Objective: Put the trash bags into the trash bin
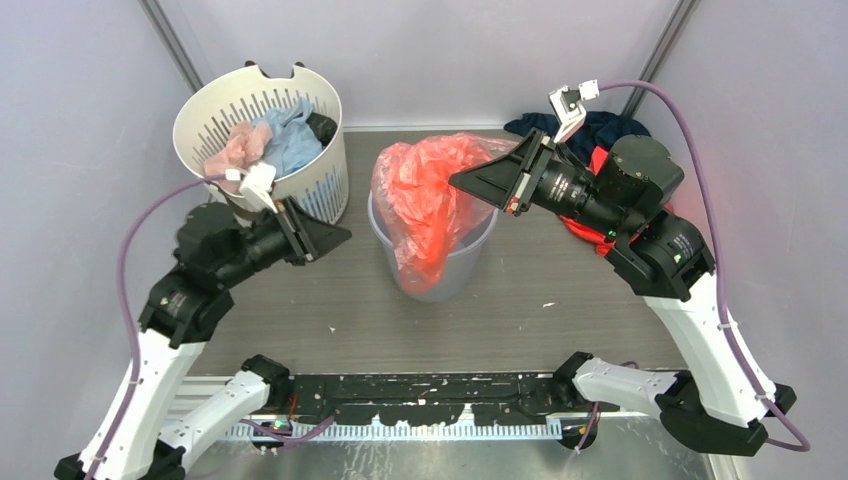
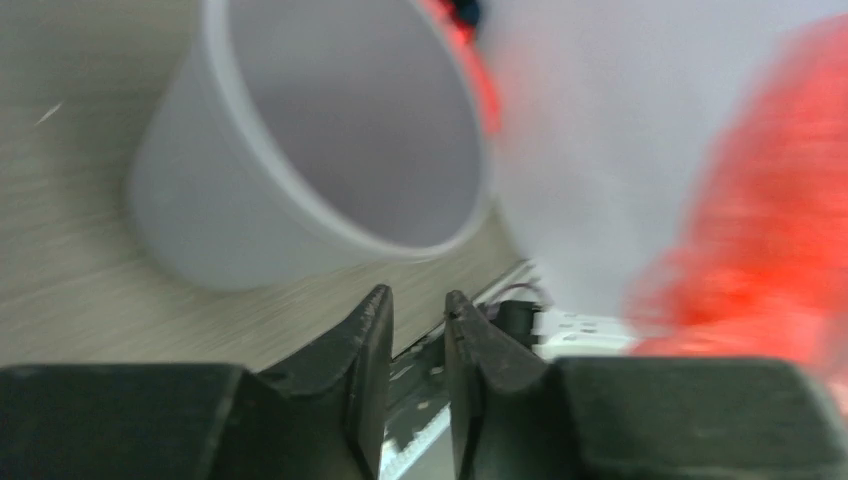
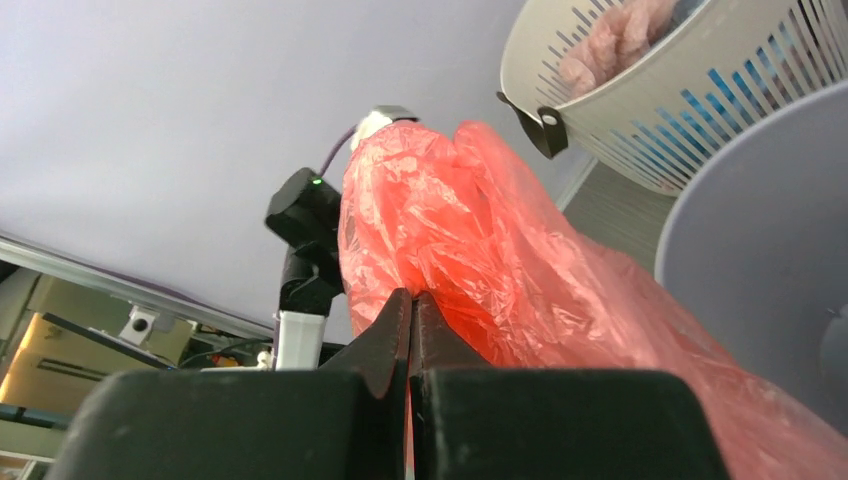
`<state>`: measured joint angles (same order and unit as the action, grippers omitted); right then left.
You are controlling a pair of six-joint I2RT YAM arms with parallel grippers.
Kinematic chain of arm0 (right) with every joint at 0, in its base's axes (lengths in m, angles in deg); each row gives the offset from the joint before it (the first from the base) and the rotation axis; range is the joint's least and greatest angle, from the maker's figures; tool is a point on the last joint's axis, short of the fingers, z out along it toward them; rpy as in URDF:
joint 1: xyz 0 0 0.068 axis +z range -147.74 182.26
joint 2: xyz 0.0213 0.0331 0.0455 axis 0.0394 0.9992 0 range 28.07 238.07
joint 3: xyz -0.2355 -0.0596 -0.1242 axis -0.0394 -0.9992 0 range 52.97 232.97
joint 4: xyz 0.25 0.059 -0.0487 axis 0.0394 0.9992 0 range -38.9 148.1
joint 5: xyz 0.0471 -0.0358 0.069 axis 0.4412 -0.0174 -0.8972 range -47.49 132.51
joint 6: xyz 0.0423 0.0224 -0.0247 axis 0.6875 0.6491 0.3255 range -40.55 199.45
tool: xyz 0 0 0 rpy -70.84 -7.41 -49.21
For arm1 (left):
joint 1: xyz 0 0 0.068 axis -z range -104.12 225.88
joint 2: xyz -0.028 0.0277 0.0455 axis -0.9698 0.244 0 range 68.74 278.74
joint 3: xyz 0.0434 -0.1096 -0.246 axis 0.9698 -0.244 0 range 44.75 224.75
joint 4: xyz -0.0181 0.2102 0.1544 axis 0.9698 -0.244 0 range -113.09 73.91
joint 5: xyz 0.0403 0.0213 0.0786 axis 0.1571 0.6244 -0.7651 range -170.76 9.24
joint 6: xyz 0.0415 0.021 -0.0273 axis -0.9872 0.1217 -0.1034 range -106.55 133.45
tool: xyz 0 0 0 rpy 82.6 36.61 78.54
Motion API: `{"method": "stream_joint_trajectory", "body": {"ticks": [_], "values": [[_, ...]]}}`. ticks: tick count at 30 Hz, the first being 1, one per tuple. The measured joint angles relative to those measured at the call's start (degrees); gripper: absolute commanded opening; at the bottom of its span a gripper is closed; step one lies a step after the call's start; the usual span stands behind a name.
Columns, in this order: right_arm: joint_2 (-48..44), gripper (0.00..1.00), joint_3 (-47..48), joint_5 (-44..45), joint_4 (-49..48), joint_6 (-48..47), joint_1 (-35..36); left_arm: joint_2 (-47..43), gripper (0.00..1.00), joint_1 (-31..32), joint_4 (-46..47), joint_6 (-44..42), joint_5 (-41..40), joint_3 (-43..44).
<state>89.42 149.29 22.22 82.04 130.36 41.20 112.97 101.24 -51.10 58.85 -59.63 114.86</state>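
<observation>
The trash bag [image 1: 430, 210] hangs in the air above the trash bin [image 1: 472, 262], its top pinched by our right gripper [image 1: 455, 180], the left gripper [image 2: 417, 300] slightly parted, empty; released now, we judge, it slips onto the worktop [image 1: 560, 300].

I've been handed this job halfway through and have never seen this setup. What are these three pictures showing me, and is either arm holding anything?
You are looking at two robot arms bolted at the near edge of a wood-grain table. The wide picture comes from a fixed camera above and behind them. The other two come from a camera on each wrist, looking along that arm's own black fingers.

On the table stand a plain light grey round plastic bin and, to its left in the overhead view, a white slotted laundry basket holding a pale pink cloth and a blue cloth.

The right gripper is shut on a thin translucent red-pink plastic trash bag, which hangs in the air above the bin. The left gripper is slightly open and empty, beside the basket, pointing toward the bin.
</observation>
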Motion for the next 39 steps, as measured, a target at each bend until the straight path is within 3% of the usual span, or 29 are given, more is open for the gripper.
{"method": "stream_joint_trajectory", "body": {"ticks": [4, 7, 10, 14, 18, 27, 39], "values": [[0.02, 0.01, 0.59, 0.37, 2.47, -0.92, 0.00, -0.90, 0.25, 0.00, -3.37, -0.63, -5.95, -9.66], [-0.09, 0.01, 1.25, 0.55, 3.58, -1.40, 0.00, -1.01, 0.34, 0.00, -4.87, -0.68, -12.28, -16.37], [-0.35, 0.01, 1.70, 0.61, 4.59, -1.73, 0.00, -1.40, 0.49, 0.00, -5.14, -0.68, -19.54, -21.11], [-0.61, 0.01, 2.16, 0.74, 5.31, -2.25, 0.00, 2.19, 0.60, 0.00, -4.68, -0.83, -27.45, -22.91], [-0.70, 0.01, 2.73, 0.76, 6.36, -2.82, 0.00, 11.37, 0.60, -0.50, -0.13, -0.90, -32.15, -22.88], [-1.29, 0.01, 2.80, 1.64, 9.01, -4.59, 0.00, 32.13, 0.60, -3.89, 16.17, -2.64, -31.63, -22.49], [-2.21, 0.01, 2.75, 3.63, 13.27, -8.33, 0.00, 49.88, 0.59, -16.48, 23.93, -3.65, -29.11, -14.88]]}}
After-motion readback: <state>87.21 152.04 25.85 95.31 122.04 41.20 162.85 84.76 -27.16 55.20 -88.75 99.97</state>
